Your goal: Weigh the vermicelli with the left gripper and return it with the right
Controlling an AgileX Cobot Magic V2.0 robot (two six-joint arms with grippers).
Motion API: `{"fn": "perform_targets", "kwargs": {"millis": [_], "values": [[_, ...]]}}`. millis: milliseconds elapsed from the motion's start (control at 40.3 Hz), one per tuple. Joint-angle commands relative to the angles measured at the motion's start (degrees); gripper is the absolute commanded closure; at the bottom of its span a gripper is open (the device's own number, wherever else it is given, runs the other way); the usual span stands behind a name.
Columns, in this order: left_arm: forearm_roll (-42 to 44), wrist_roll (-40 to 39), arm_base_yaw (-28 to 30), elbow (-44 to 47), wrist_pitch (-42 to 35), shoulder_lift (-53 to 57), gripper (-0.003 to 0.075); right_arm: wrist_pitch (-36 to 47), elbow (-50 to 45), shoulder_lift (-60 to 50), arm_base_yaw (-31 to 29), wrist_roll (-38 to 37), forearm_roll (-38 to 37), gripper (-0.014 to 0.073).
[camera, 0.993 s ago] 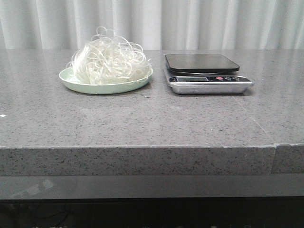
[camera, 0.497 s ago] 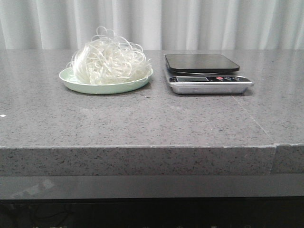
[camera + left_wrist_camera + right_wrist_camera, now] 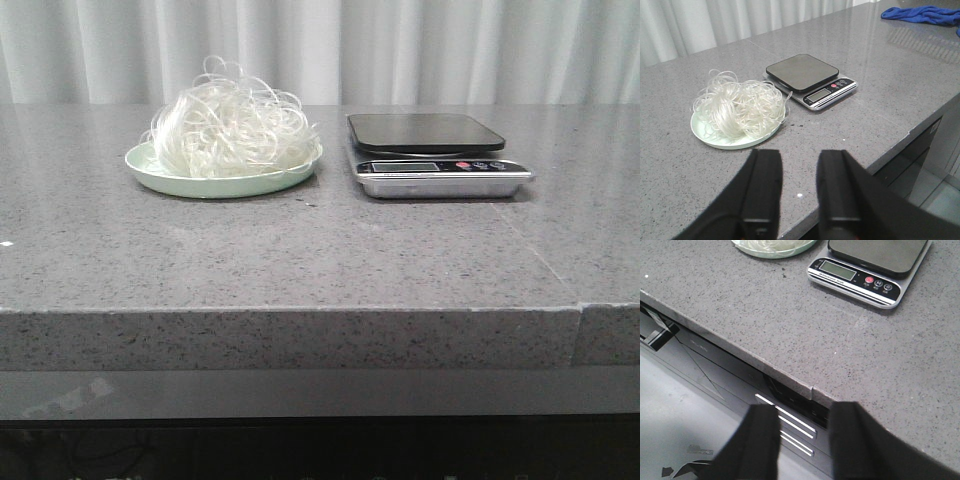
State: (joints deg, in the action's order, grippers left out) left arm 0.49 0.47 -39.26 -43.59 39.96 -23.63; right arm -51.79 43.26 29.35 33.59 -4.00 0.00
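The vermicelli (image 3: 230,128) is a fluffy white nest heaped on a pale green plate (image 3: 150,170) at the table's left; both also show in the left wrist view, vermicelli (image 3: 737,107) on plate (image 3: 702,136). To its right stands a kitchen scale (image 3: 430,150) with a bare dark platform, scale (image 3: 810,77), scale (image 3: 865,262). My left gripper (image 3: 799,157) hangs open over the table's near edge, short of the plate, nothing between its fingers. My right gripper (image 3: 802,412) is open off the table's front edge, empty. Neither gripper shows in the front view.
A blue cloth (image 3: 922,14) lies far off on the table beyond the scale. White curtains (image 3: 320,50) hang behind the table. The grey stone tabletop has a seam (image 3: 578,310) near its front right edge. Below the edge are dark cabinet fronts (image 3: 790,425).
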Motion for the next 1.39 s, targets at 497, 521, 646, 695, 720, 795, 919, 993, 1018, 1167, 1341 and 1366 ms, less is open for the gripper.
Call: {"fn": "perform_targets", "kwargs": {"millis": [497, 521, 646, 695, 720, 795, 919, 993, 1018, 1167, 1341, 1366], "values": [[-0.5, -0.5, -0.3, -1.4, -3.9, -0.7, 0.0565, 3.7, 1.4, 0.2, -0.2, -0.1, -0.8, 0.0436], [-0.5, -0.5, -0.3, -1.4, -3.9, -0.7, 0.0565, 3.7, 1.4, 0.2, -0.2, -0.1, -0.8, 0.0436], [-0.5, -0.5, -0.3, -1.4, -3.9, -0.7, 0.0565, 3.7, 1.4, 0.2, -0.2, -0.1, -0.8, 0.0436], [-0.5, -0.5, -0.3, -1.4, -3.9, -0.7, 0.0565, 3.7, 1.4, 0.2, -0.2, -0.1, -0.8, 0.0436], [-0.5, -0.5, -0.3, -1.4, -3.9, -0.7, 0.0565, 3.7, 1.4, 0.2, -0.2, -0.1, -0.8, 0.0436], [-0.5, -0.5, -0.3, -1.4, -3.9, -0.7, 0.0565, 3.7, 1.4, 0.2, -0.2, -0.1, -0.8, 0.0436], [-0.5, -0.5, -0.3, -1.1, -4.3, -0.5, 0.0565, 3.7, 1.4, 0.2, -0.2, -0.1, -0.8, 0.0436], [-0.5, -0.5, 0.9, -0.3, -4.6, -0.2, 0.0565, 3.7, 1.4, 0.2, -0.2, -0.1, -0.8, 0.0436], [-0.5, -0.5, 1.8, 0.2, -4.7, 0.3, 0.0565, 3.7, 1.4, 0.2, -0.2, -0.1, -0.8, 0.0436], [0.0, -0.5, 8.1, 5.3, -6.1, 4.7, 0.0565, 3.7, 1.4, 0.2, -0.2, -0.1, -0.8, 0.0436], [0.0, -0.5, 16.5, 15.8, -15.0, 12.9, 0.0565, 3.7, 1.4, 0.2, -0.2, -0.1, -0.8, 0.0436], [0.0, -0.5, 18.0, 18.1, -16.7, 14.0, 0.0565, 3.7, 1.4, 0.2, -0.2, -0.1, -0.8, 0.0436]]}}
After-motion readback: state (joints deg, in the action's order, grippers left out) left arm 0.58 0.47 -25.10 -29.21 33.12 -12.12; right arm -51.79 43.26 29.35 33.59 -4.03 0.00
